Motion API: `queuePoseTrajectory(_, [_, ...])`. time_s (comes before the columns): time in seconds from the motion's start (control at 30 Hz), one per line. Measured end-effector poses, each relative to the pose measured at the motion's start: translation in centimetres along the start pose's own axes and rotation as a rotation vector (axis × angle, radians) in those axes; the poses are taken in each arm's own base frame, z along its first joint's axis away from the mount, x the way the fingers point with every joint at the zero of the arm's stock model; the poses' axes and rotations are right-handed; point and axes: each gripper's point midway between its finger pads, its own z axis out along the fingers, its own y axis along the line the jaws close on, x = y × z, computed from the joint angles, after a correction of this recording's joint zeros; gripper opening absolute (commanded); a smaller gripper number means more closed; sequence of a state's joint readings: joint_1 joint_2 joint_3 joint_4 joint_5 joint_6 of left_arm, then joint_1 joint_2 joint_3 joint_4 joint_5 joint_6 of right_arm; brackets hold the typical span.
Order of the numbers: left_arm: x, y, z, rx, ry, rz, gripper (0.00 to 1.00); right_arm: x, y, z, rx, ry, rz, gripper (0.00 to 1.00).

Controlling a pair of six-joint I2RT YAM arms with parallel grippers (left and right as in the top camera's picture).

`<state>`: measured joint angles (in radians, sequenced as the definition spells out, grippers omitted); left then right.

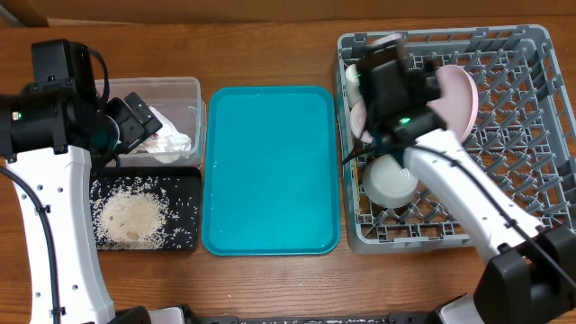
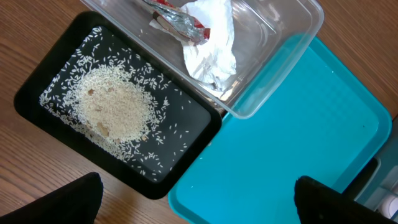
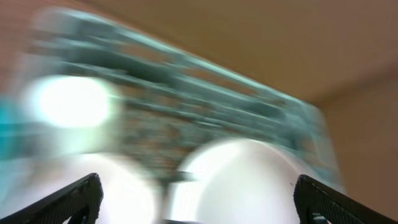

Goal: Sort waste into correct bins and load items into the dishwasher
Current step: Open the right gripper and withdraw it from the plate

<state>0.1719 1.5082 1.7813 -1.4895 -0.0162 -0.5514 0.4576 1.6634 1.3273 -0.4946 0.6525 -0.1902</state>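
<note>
Whitish rice grains [image 2: 118,109] are entered as one heap with scattered strays, all held in the black tray [image 2: 196,134]. The tray is set on the wooden bench [image 1: 270,45], with the clear tub [image 2: 280,37] touching its far edge. In the tub are listed a crumpled white napkin [image 2: 211,50] and a red wrapper [image 2: 177,18] lying against it. A teal tray [image 1: 270,171] is placed just beside both bins, on their right.

A grey dish rack [image 1: 531,180] is placed to the right of the teal tray. In it a pale pink plate [image 1: 461,94] is stood on edge, and a white bowl [image 1: 391,180] is seated near the rack's left wall.

The left hand [image 2: 199,205] is held above the bins, fingers spread wide with nothing between them. The right hand [image 3: 199,205] is held over the rack's left side, fingers likewise parted. Its wrist view is blurred, and the pale round shapes beyond cannot be identified.
</note>
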Motion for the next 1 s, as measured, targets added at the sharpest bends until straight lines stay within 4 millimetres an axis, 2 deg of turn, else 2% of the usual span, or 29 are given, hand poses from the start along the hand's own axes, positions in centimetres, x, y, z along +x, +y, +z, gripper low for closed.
queuePoseTrajectory(0.13, [0.0,0.0,0.0,0.0,0.0,0.0,1.0,-1.1,7.3,-2.6,-0.293,-0.061,-0.032,1.0])
queuePoseTrajectory(0.27, [0.0,0.0,0.0,0.0,0.0,0.0,1.0,-1.2,11.0,-4.6,-0.458,-0.077,-0.056,1.0])
queuePoseTrajectory(0.43, [0.0,0.0,0.0,0.0,0.0,0.0,1.0,-0.2,12.2,-5.2,-0.523,-0.046,-0.077,1.0])
queuePoseTrajectory(1.0, [0.0,0.0,0.0,0.0,0.0,0.0,1.0,-0.2,12.6,-5.5,-0.552,-0.046,-0.077,1.0])
